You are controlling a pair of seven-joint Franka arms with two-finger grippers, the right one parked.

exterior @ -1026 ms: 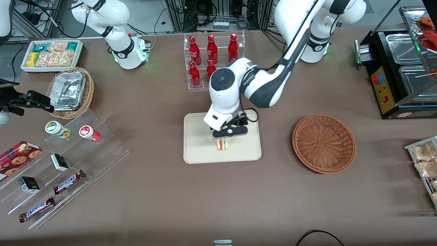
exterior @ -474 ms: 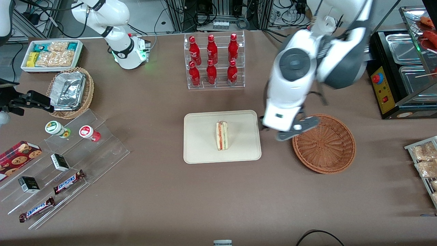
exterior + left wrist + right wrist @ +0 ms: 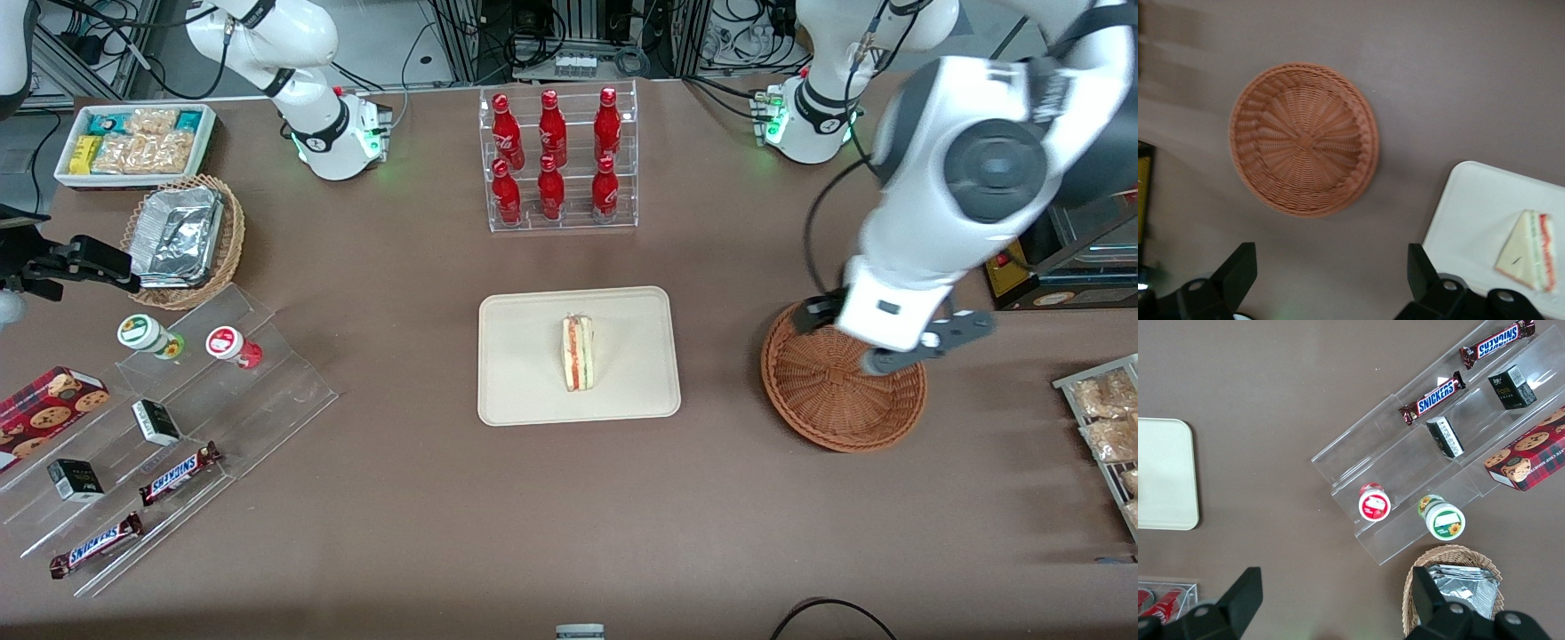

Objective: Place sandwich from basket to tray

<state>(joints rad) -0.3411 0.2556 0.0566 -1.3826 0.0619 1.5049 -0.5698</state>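
The sandwich [image 3: 578,353], a pale wedge with a red and green stripe, lies on the cream tray [image 3: 524,356] in the middle of the table. The reddish-brown basket [image 3: 836,400] stands beside the tray toward the working arm's end and holds nothing. My left gripper [image 3: 898,347] hangs high above the basket's rim, open and empty. In the left wrist view the gripper [image 3: 1330,273] has its jaws spread wide over bare table, with the basket [image 3: 1305,140], the tray [image 3: 1471,213] and the sandwich [image 3: 1528,251] below.
A clear rack of red bottles [image 3: 556,160] stands farther from the camera than the tray. A black food warmer [image 3: 1049,204] and a snack rack [image 3: 1107,418] flank the basket. A clear stepped stand with snacks [image 3: 178,418] and a foil-filled tan basket [image 3: 182,236] lie toward the parked arm's end.
My left gripper rose and swung away over the basket toward the working arm's end. The sandwich stays on the tray.
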